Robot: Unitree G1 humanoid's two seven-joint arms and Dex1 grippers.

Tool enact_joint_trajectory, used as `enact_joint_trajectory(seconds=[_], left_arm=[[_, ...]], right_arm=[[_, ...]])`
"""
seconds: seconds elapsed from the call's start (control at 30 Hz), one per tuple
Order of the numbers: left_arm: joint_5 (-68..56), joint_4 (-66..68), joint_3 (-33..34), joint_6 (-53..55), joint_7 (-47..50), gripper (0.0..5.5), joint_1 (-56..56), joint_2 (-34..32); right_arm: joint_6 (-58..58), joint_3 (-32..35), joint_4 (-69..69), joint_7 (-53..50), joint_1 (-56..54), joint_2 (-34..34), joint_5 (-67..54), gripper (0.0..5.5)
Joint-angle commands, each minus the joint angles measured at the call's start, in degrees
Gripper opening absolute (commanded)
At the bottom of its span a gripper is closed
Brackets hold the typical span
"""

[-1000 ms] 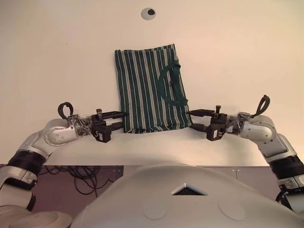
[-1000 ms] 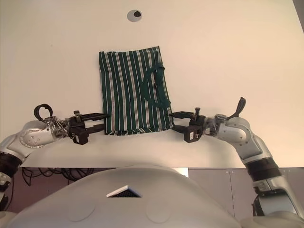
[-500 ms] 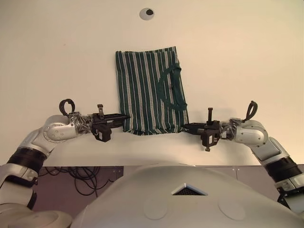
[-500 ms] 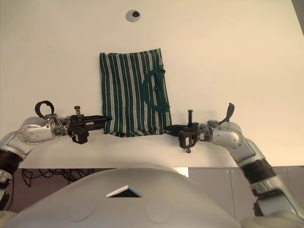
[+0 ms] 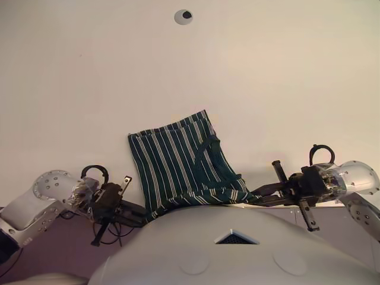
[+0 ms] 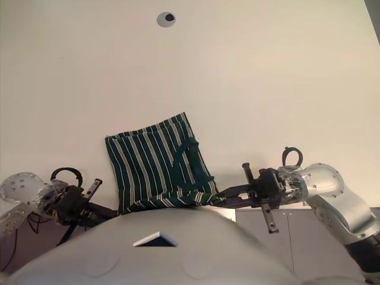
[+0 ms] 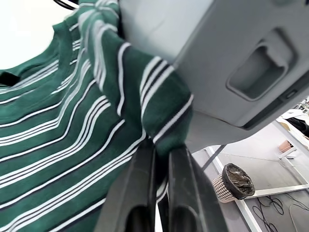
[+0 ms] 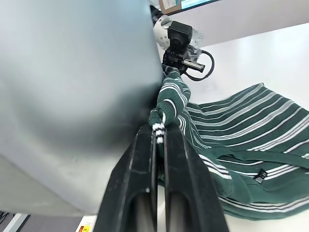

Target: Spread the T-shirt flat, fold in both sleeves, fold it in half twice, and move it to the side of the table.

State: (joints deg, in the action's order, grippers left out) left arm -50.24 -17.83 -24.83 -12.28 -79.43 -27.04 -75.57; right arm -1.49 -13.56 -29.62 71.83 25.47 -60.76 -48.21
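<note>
Soft green T-shirt (image 5: pixel 178 160), white-striped, a folded rectangle (near edge bunched); left gripper (image 7: pixel 159 152) and right gripper (image 8: pixel 158 130) each pinch a corner.

The dark green white-striped fabric T-shirt (image 5: pixel 178 163), folded into 1 narrow panel with its collar showing, lies skewed near the pale table's (image 5: pixel 285 89) front edge, its 2 near corners bunched and stretched apart.

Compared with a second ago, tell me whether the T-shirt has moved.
Yes. The T-shirt has slid toward the robot, farther from the round hole in the table.
</note>
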Motion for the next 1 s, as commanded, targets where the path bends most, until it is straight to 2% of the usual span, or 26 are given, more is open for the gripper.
enact_joint_trajectory(seconds=[0.03,0.23,0.47,0.7,0.73,0.8,0.9,1.0], left_arm=[[-0.7,3.3,5.0,3.6,-1.4,0.07,-0.1,4.3],[-3.2,11.8,13.0,9.7,-4.7,0.07,2.8,13.1],[1.9,25.3,16.3,15.4,-5.7,0.07,9.1,23.5],[4.1,33.9,21.7,23.7,-3.8,0.07,14.7,29.1],[4.1,35.4,22.8,24.8,-3.6,0.07,15.7,29.7],[4.0,38.0,24.8,27.0,-3.4,0.65,17.6,30.8],[4.1,40.6,27.6,30.1,-2.1,1.05,19.4,32.6],[8.1,44.9,29.6,30.1,7.7,1.48,22.6,36.4]], right_arm=[[1.8,0.9,0.9,-5.3,-3.5,7.3,3.5,0.0],[3.7,0.0,9.0,-15.9,-15.2,18.6,14.9,0.0],[1.7,-5.9,19.2,-20.6,-25.6,27.1,31.6,0.0],[1.1,-6.4,28.5,-22.6,-30.8,33.4,36.3,0.0],[1.0,-6.0,30.0,-23.2,-31.5,34.4,36.5,0.33],[0.4,-5.2,32.8,-24.4,-32.7,36.2,36.9,0.72],[-0.5,-3.3,35.9,-28.0,-34.2,39.1,37.7,1.19],[-3.1,-0.9,39.0,-32.8,-35.4,41.8,39.1,1.67]])
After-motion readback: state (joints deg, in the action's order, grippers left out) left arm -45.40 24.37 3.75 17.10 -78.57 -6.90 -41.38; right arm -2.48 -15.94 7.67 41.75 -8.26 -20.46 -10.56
